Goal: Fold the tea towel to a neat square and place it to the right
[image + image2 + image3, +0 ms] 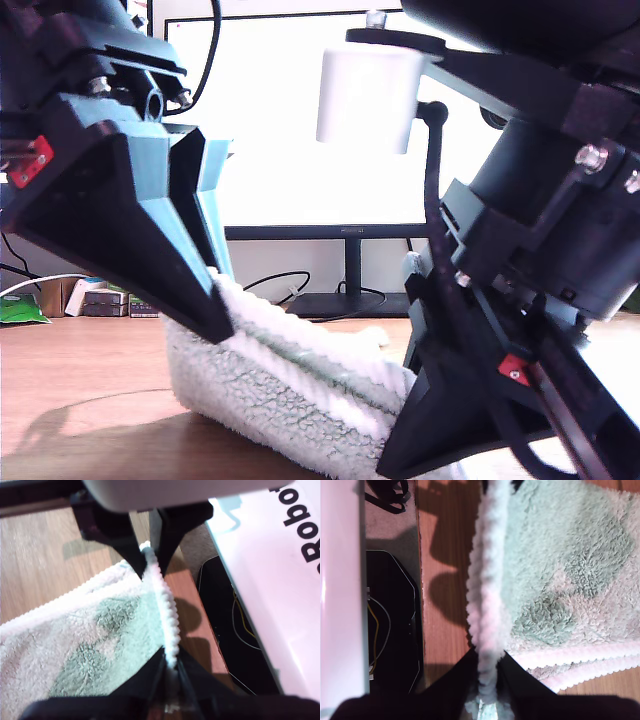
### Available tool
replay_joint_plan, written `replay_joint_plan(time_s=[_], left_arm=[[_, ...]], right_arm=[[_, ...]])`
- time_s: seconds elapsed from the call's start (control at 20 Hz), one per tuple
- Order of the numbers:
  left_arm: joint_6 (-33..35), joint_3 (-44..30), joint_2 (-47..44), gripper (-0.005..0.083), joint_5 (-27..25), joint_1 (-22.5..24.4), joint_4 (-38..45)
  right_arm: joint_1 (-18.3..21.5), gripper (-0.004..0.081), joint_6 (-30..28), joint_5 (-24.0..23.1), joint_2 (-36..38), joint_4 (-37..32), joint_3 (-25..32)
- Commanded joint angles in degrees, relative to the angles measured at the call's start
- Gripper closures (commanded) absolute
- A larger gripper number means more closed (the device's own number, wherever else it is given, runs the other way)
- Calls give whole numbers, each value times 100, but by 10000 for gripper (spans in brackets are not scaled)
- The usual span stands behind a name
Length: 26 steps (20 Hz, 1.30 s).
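My first gripper (167, 676) was closed tight on the pink ribbed edge of the towel (90, 645), jaws with no gap but the cloth between them. My second gripper (487, 680) was pinched shut on the same kind of edge, the plush rim running straight away from its jaws. In the first wrist view another black gripper (149, 555) clamped the far end of that edge.

In the exterior view the towel (290, 390) hung as a thick off-white band with mint patches between two arms. It was higher at the arm on that view's left and lower at the one on the right, its underside seeming to rest on the table (80, 400). Which arm was which could not be told.

The table was brown wood. Behind it stood a bright monitor (280, 150) on a dark stand, with cables and small boxes (105, 300) at the exterior view's left.
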<state>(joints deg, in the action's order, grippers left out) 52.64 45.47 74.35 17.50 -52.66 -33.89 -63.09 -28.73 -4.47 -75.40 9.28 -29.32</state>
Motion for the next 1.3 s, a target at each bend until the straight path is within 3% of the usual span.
replay_joint_plan(time_s=[0.0, 0.5, 0.8, 1.1, 1.25], left_arm=[[-37, 87, 55, 797, 11, 39, -98], [-656, 85, 55, 797, 459, 31, -754], [-1143, 85, 55, 797, 671, -208, -1220], [-1528, 85, 55, 797, 693, -380, -1803], [-1515, 85, 55, 797, 691, -420, -1851]], right_arm=[[-28, 783, -7, 7, -9, 109, 61], [-28, 783, 356, 612, -9, 2059, -789], [-26, 783, 649, 1161, -9, 3239, -1390], [-26, 783, 763, 1681, -9, 4057, -1657], [-11, 783, 758, 1714, -9, 4153, -1657]])
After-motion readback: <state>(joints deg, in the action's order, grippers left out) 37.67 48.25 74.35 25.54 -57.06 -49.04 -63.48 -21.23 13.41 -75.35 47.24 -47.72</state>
